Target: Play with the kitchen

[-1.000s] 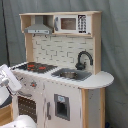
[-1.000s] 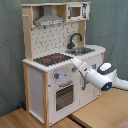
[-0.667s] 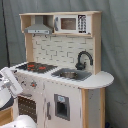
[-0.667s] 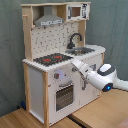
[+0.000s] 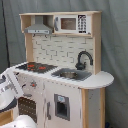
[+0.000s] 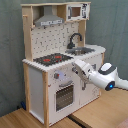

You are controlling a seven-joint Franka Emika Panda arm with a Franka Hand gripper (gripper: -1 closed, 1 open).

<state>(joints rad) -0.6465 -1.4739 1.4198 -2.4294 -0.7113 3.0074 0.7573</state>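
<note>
Since a second ago your arm [image 6: 102, 74] has shifted only slightly, its tip staying at the front of the kitchen [image 6: 57, 60] just under the hob edge. The kitchen is the largest thing before you: it stands on a light wooden surface [image 6: 20, 119] in the second exterior view, in front of a grey curtain [image 5: 116, 45] in both exterior views. The arm reaches in from the second exterior view's right, and in the first exterior view it shows at the first exterior view's lower left [image 5: 11, 89]. Up top you have the grey hood [image 6: 50, 21] and a microwave [image 5: 73, 23], with the tile-patterned back [image 6: 55, 38] under them. On the counter, the black-red hob [image 6: 53, 59] lies beside the silver sink [image 6: 82, 50], and the black faucet [image 6: 74, 39] arches behind the sink. Below the hob sits the oven door [image 6: 64, 96]. Your claw [image 6: 76, 66] seems to touch the panel near the knobs, though I cannot tell whether it is spread or pressed together.
</note>
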